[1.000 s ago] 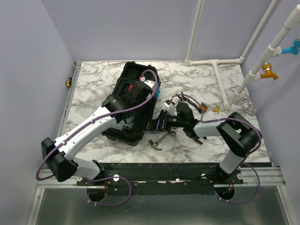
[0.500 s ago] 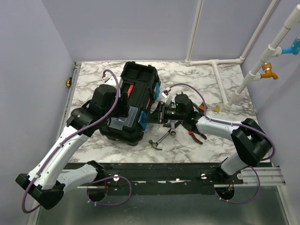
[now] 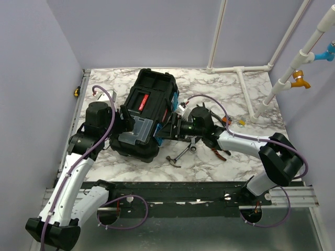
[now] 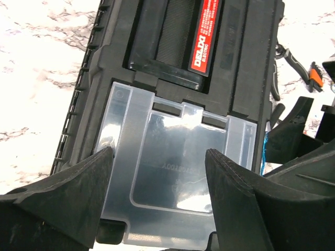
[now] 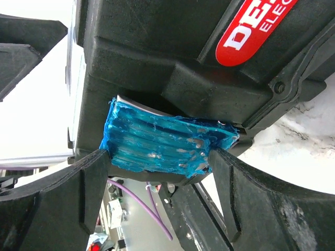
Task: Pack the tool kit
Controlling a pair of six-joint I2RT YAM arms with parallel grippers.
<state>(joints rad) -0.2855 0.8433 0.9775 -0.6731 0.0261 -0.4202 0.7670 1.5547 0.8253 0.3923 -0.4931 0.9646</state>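
Note:
The black toolbox point(image 3: 153, 86) lies closed on the marble table, red label plate point(image 3: 147, 101) up, clear-lidded compartment point(image 3: 135, 131) at its near end. My left gripper point(image 3: 127, 121) is open at the box's near left, and the clear lid point(image 4: 178, 172) lies below its spread jaws point(image 4: 157, 193). My right gripper point(image 3: 165, 127) is open at the box's right side. The blue-coated metal latch point(image 5: 162, 140) sits between its fingertips point(image 5: 159, 172). A hammer point(image 3: 179, 155) and red-handled pliers point(image 3: 219, 151) lie on the table to the right of the box.
White pipes point(image 3: 246, 86) are fixed along the back right of the table. Small orange and yellow parts point(image 3: 233, 121) lie behind the right arm. A yellow-black object point(image 3: 77, 92) sits at the left edge. Orange-handled pliers point(image 4: 314, 78) show beside the box.
My left arm has drawn back to the left off the toolbox, uncovering its red label. My right gripper has risen a little at the latch and opened wide.

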